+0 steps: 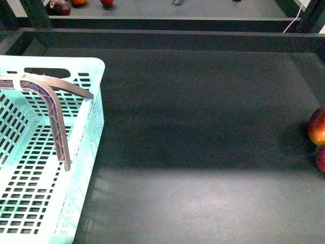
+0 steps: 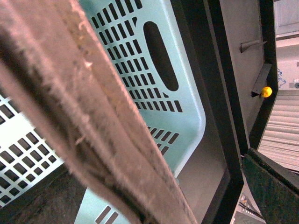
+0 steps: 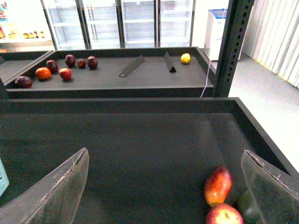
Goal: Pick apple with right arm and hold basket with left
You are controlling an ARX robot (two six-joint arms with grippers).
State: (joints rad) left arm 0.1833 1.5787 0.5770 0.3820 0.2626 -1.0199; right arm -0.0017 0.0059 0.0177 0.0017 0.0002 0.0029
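Apple (image 3: 224, 215) — the small deep-red one with a pale yellowish patch — lies on the dark bench (image 1: 203, 127) at its far right side, close to the raised side wall and cut off by the edge of the front view. Just beside it, perhaps touching, lies a longer red-and-yellow apple (image 3: 217, 185), the wrong one to take. The right fingers (image 3: 60, 191) hang above the bench, spread wide with nothing between them, and the apple sits off toward one finger, not centred in the gap. Well apart, on the left of the bench, stands the mint basket (image 1: 86, 152), its curved brown handles (image 1: 53, 107) upright and bound by a white tie (image 1: 20, 81). In the left wrist view a handle crosses close to the camera, with one of the left fingers (image 2: 273, 186) showing beside it; whether they are clamped on it I cannot tell. My reading is that the pick is at the approach step — nothing is grasped yet. The next move calls for bringing the right arm across and down so the gap straddles the deep-red apple alone, without nudging its neighbour or rolling it against the wall.
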